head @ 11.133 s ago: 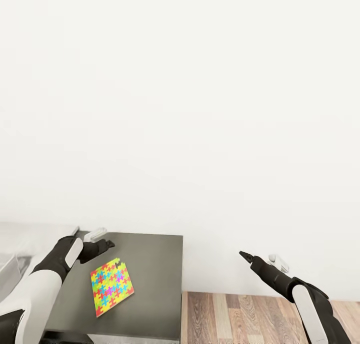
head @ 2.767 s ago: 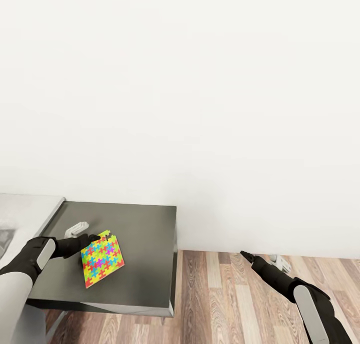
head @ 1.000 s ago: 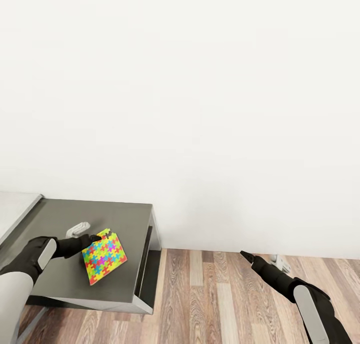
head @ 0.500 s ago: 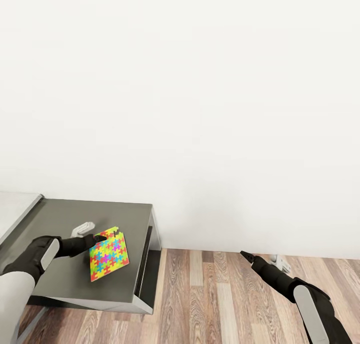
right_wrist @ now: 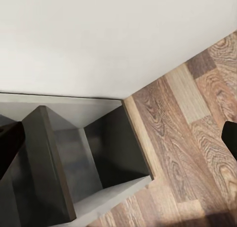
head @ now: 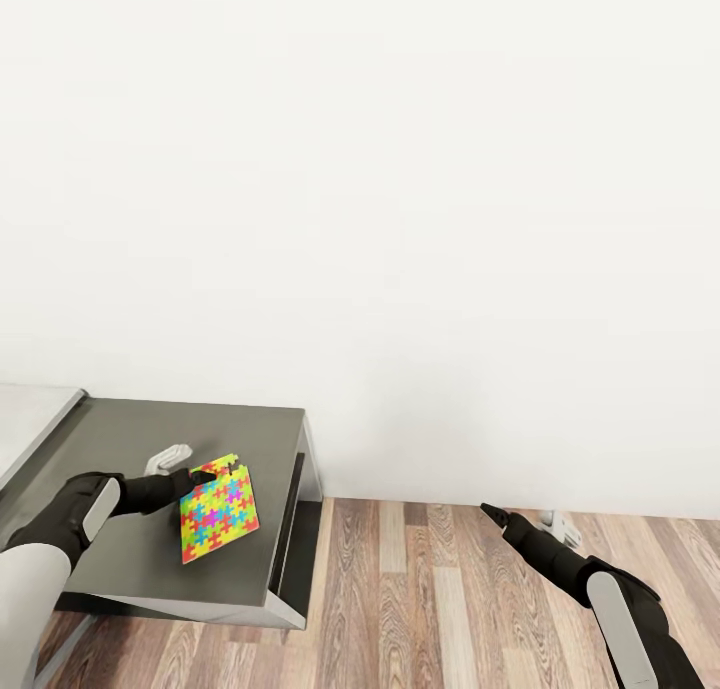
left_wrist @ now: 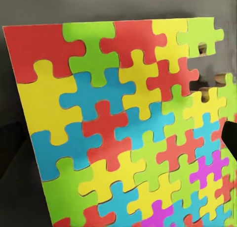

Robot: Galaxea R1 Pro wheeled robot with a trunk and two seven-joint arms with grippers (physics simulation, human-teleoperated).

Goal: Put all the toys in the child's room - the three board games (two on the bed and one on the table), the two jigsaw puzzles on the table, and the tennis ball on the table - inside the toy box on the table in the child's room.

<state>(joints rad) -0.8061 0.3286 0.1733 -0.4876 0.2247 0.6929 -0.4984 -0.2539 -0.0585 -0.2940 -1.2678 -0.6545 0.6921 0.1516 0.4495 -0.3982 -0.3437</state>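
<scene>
- The left pincer has its fingers wide apart at a jigsaw puzzle, which is held tilted, clear of the dark grey surface beneath it.
- In the left wrist view the jigsaw puzzle is seen with pieces missing at one corner.
- The right pincer is held idle over the wood floor; whether its jaws are parted cannot be told.
- The paler surface is glimpsed at the far left edge of the head view.
- A slip is judged likely: the thin sheet is not pinched, the fingers being wide apart, so a swing or knock could pull it free or loosen pieces.
</scene>
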